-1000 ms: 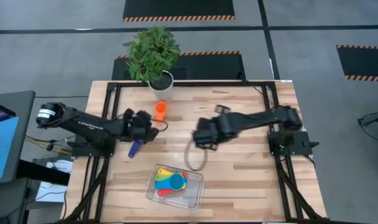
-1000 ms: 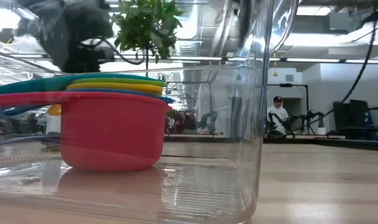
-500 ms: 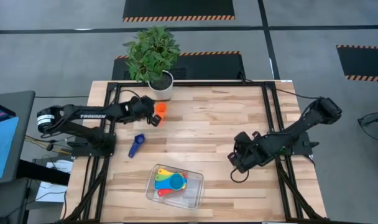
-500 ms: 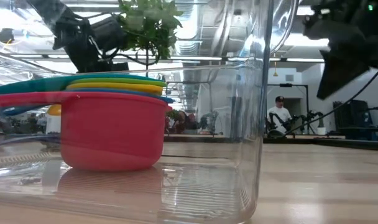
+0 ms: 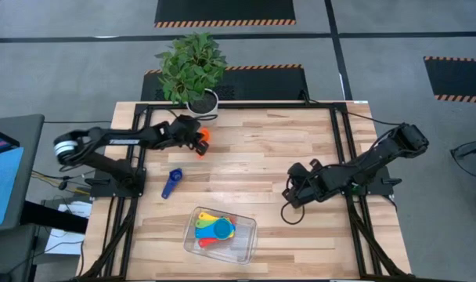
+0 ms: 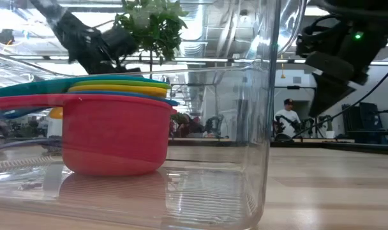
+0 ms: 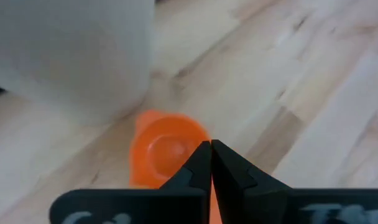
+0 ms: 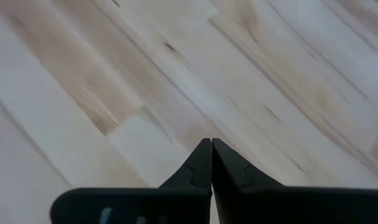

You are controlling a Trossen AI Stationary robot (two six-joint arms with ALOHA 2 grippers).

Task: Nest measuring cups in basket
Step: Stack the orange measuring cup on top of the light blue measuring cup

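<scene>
The left hand (image 5: 197,142) sits at the far left part of the tabletop (image 5: 285,141), just in front of the white plant pot (image 5: 202,105). Its fingers (image 7: 200,163) are pressed together with no gap, their tips over the orange cup (image 5: 203,139). In the left wrist view the orange cup (image 7: 167,148) lies on the wood right behind the closed tips, its handle running down under them; whether the handle is pinched between the fingers cannot be told. The pot (image 7: 71,56) stands just beside the cup.

The right hand (image 5: 291,193) is on the right half of the tabletop, low over bare wood and well apart from every cup. Its fingers (image 8: 201,163) are closed tip to tip and hold nothing.

A dark blue cup (image 5: 171,183) lies alone on the wood between the left hand and the basket (image 5: 246,243). The basket rests at the near middle edge. Inside it several cups are stacked: a red cup (image 6: 114,131) at the bottom, with blue, yellow (image 6: 120,89) and green (image 6: 85,82) ones set into it, their handles fanned out.

Beyond the tabletop, a person (image 6: 284,118) shows in the room behind.
</scene>
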